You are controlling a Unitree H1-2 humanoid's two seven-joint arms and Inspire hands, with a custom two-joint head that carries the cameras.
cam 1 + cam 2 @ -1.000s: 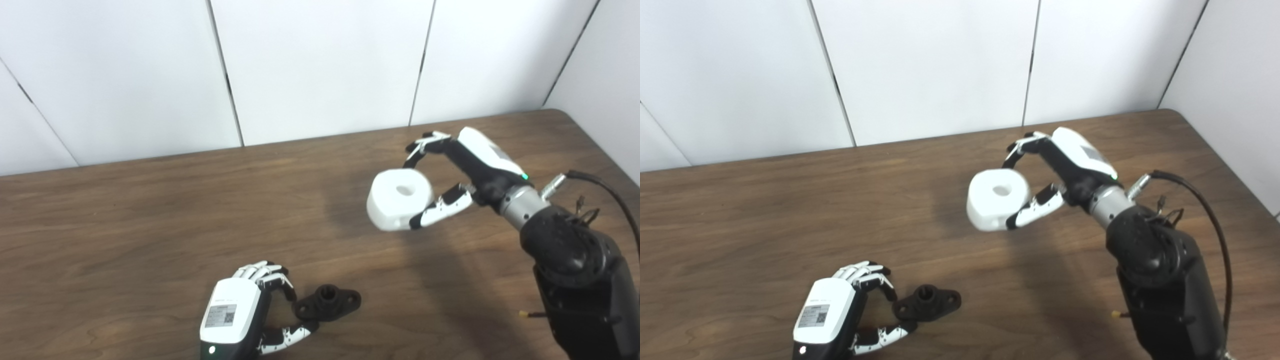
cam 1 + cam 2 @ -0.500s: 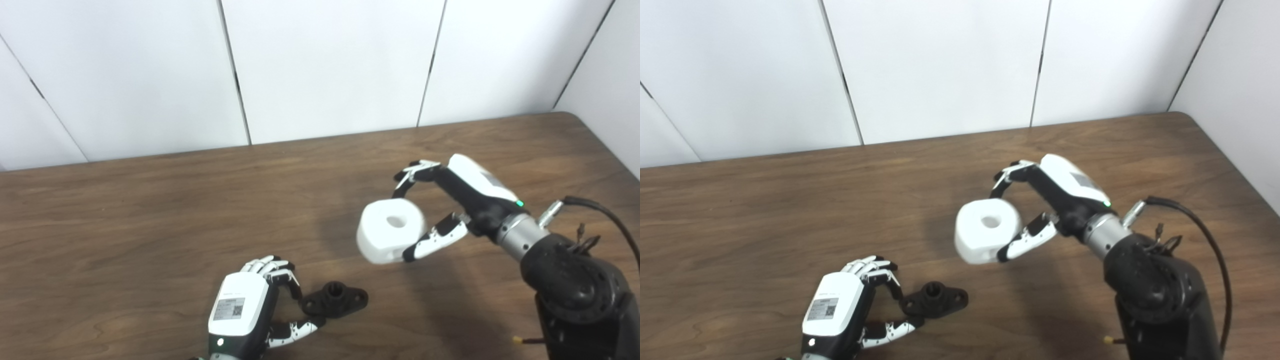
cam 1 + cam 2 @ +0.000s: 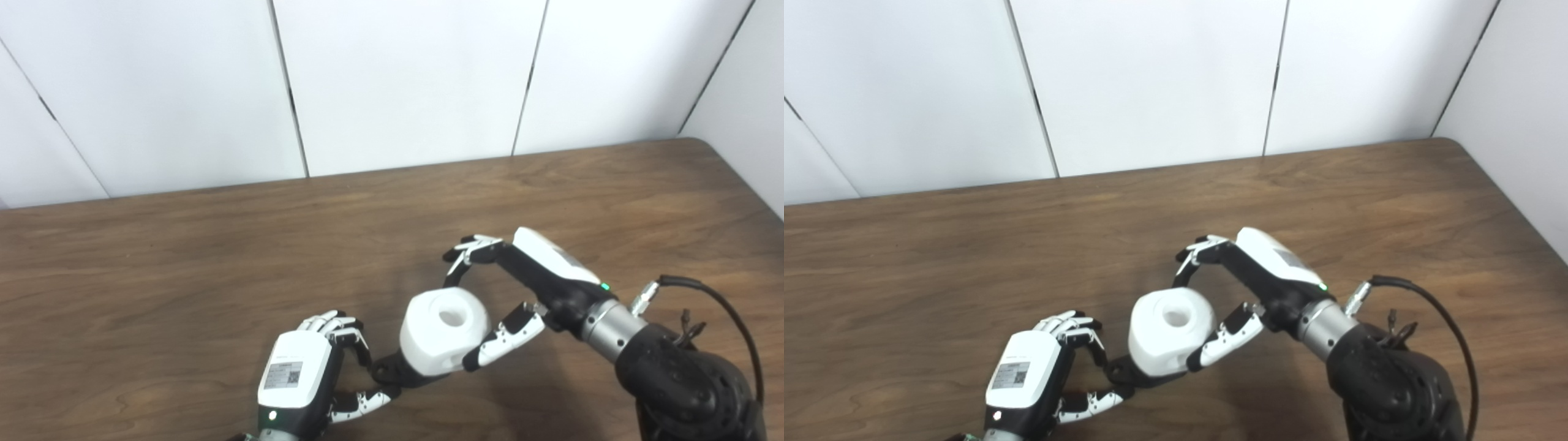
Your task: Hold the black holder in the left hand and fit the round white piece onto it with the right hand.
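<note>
The black holder (image 3: 389,372) is in my left hand over the wooden table (image 3: 184,245) near the front, mostly hidden under the round white piece (image 3: 444,330). My left hand (image 3: 306,373) sits at the holder's left end, fingers and thumb curled around that end. My right hand (image 3: 520,294) is shut on the round white piece, fingers behind it and thumb in front, and holds it right over the holder with its centre hole facing up. I cannot tell whether the piece rests on the holder. In the right eye view the piece (image 3: 1170,331) covers the holder (image 3: 1121,372) the same way.
White wall panels (image 3: 398,79) stand behind the table's far edge. The table's right corner (image 3: 704,147) is rounded. A black cable (image 3: 723,306) loops from my right forearm.
My right hand has carried the white piece down and to the left, from mid-air over the table to just above the black holder. The left hand stays at the holder's left end.
</note>
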